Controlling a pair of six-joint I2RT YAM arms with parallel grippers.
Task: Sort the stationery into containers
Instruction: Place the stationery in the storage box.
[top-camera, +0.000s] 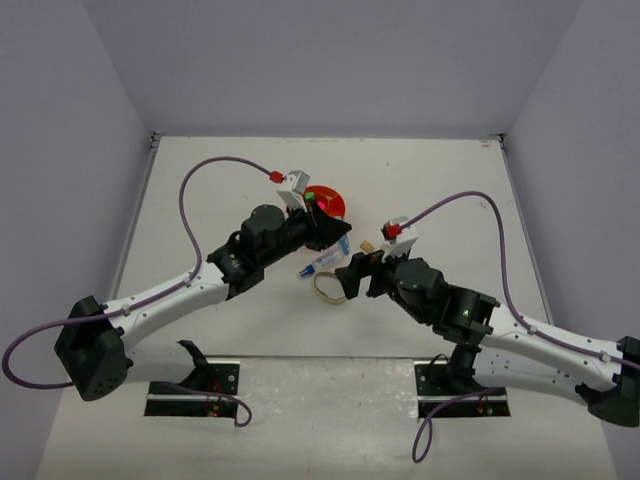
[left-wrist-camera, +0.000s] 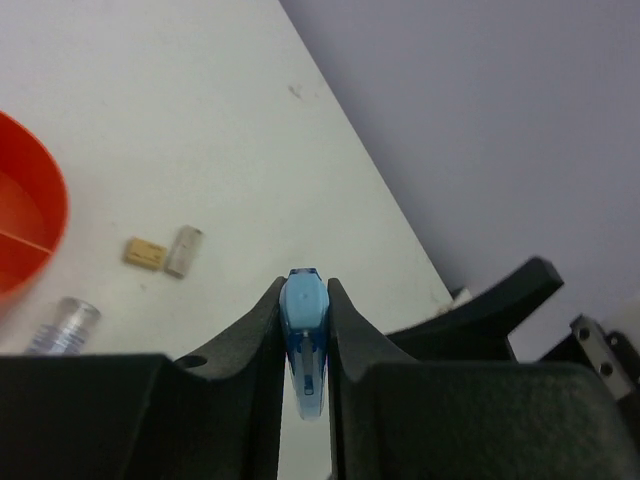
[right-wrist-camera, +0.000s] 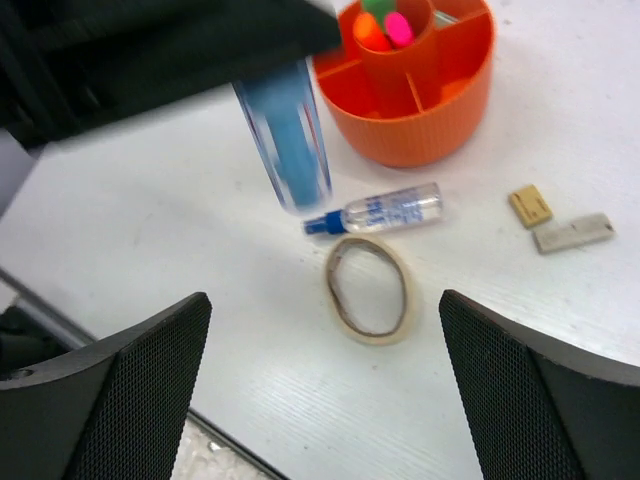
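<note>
Black fingers (left-wrist-camera: 250, 340) of the left hand (left-wrist-camera: 303, 285) are pressed tight against both sides of a pale blue translucent marker (left-wrist-camera: 304, 330), which is held off the white bench (right-wrist-camera: 150, 230), just on the near side of the round orange plastic organizer (right-wrist-camera: 430, 130). The right hand (top-camera: 352, 272) has its jaws spread wide with nothing between them, above the right edge of a tan roll of masking tape. Just beyond the tape lies a blue-tipped clear bottle (right-wrist-camera: 385, 210), on its side with the tip pointing left. To the right of the bottle lie a small tan block (right-wrist-camera: 529, 205) and a pale grey block (right-wrist-camera: 572, 232), just beside each other. The organizer's centre cup holds highlighters with a pink cap (right-wrist-camera: 398, 27), an orange cap (right-wrist-camera: 370, 30) and a green cap (right-wrist-camera: 378, 5); the ring compartments that can be seen are bare.
</note>
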